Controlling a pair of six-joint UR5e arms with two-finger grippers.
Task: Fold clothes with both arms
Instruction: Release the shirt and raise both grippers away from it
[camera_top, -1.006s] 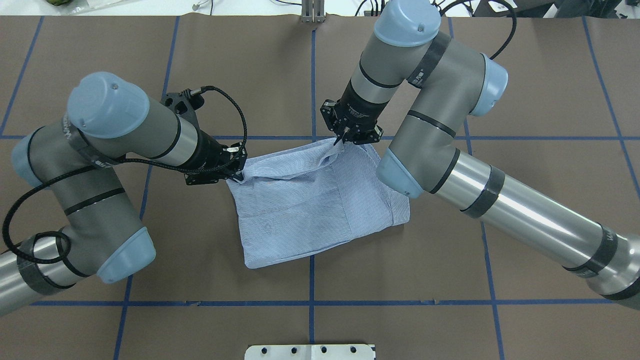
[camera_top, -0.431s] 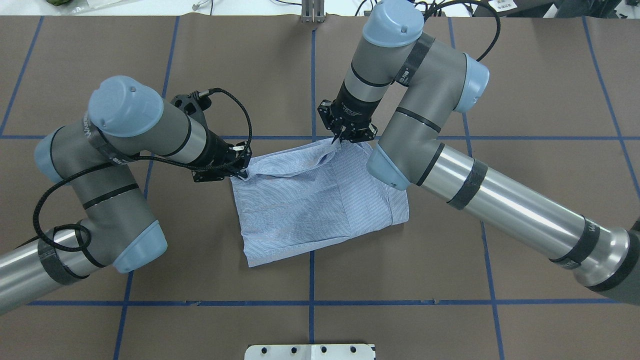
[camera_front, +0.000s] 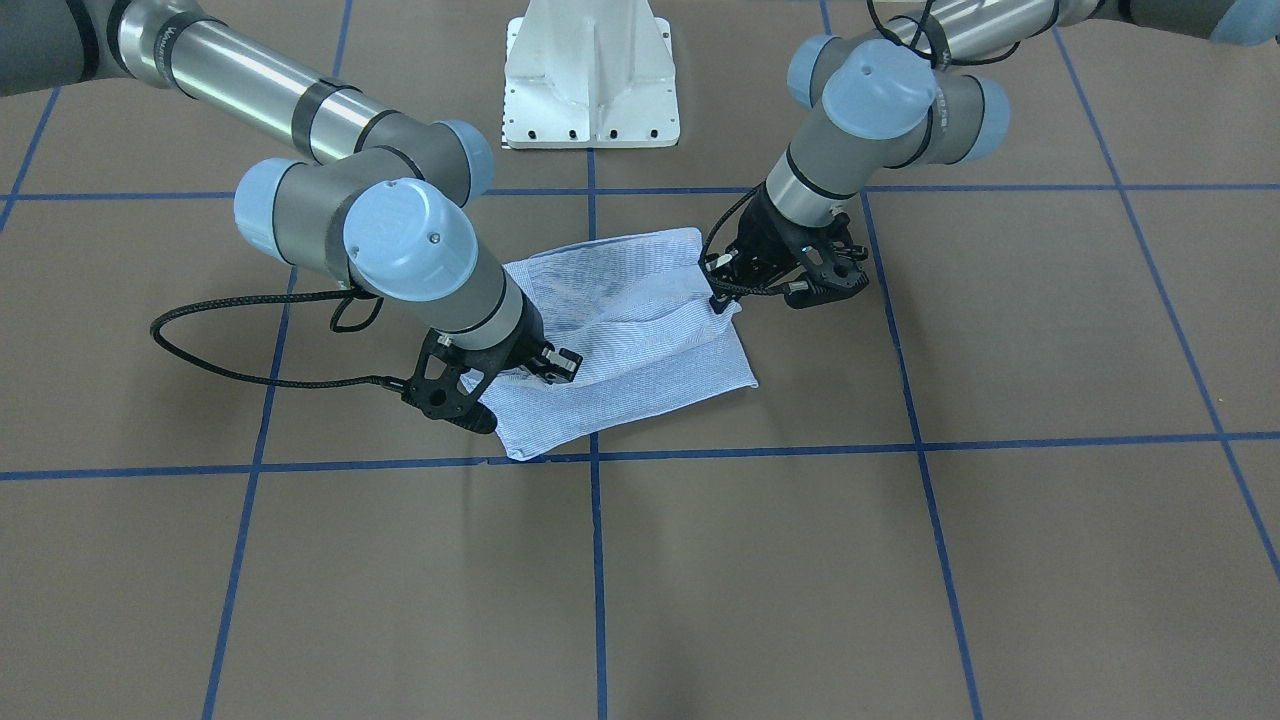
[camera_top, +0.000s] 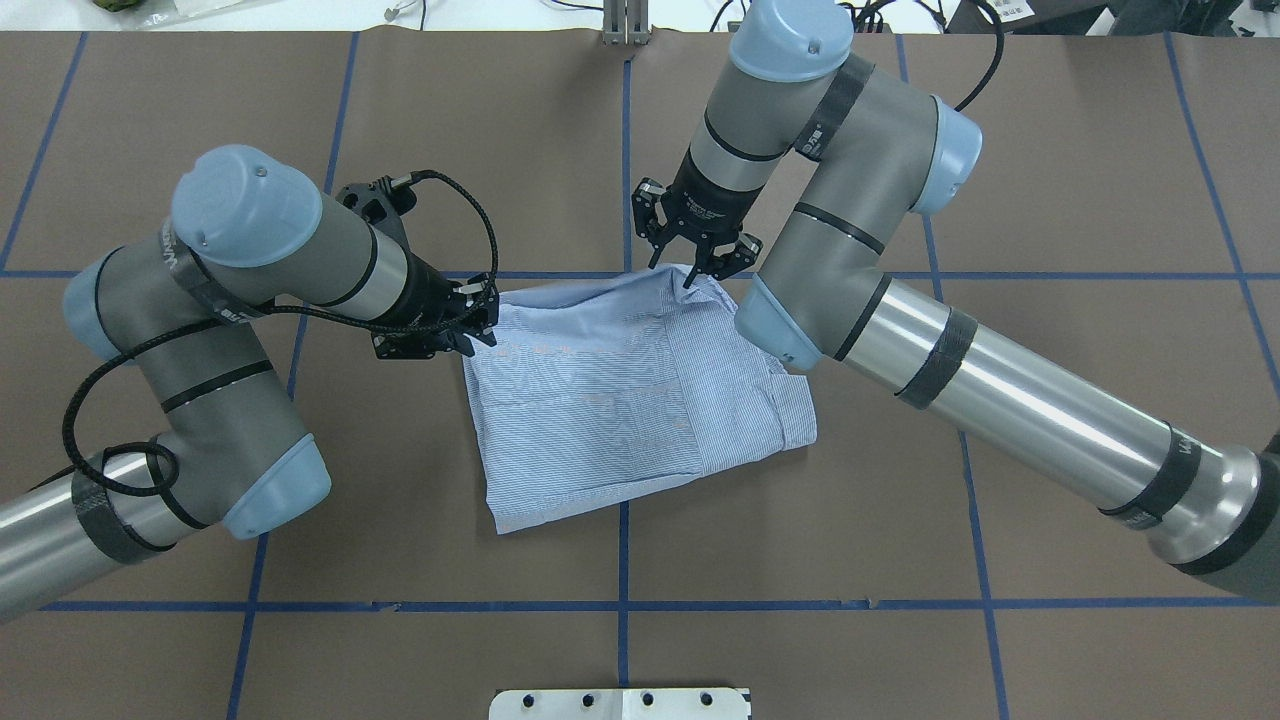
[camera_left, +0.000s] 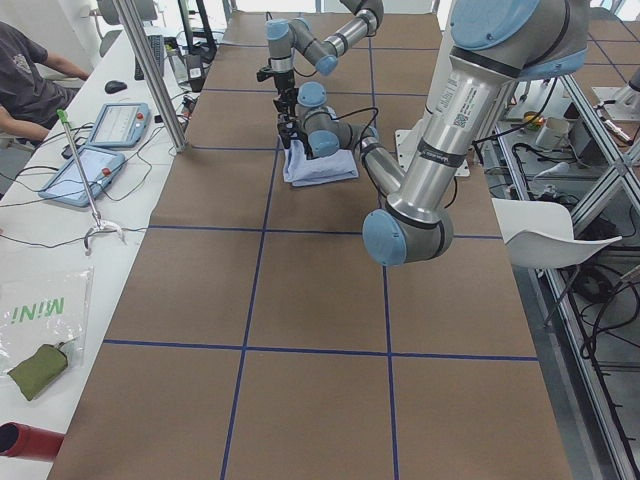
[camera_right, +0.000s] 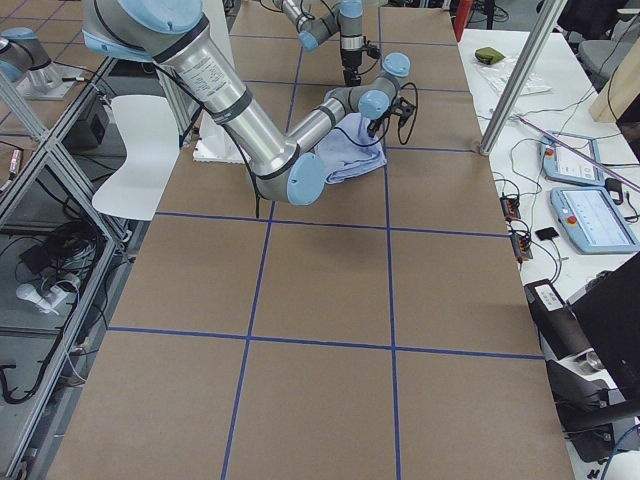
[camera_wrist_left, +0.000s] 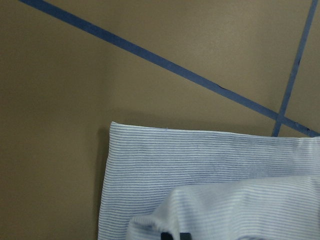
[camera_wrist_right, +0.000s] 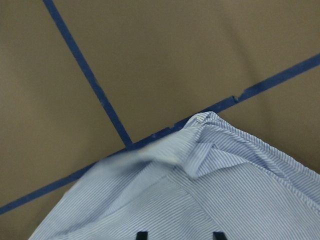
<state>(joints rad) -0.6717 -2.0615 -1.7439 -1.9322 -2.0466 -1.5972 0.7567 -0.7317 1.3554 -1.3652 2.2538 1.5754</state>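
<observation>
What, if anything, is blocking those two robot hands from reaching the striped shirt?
Nothing visible does. The left hand is at one far corner of the shirt, and the right hand hangs just over the other, jaws apart. Around it lies only taped brown table.

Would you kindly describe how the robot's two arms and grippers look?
The left arm and right arm are silver-grey tubes with light blue joint caps and black bands. Black braided cables loop to the black two-finger left gripper and right gripper.
</observation>
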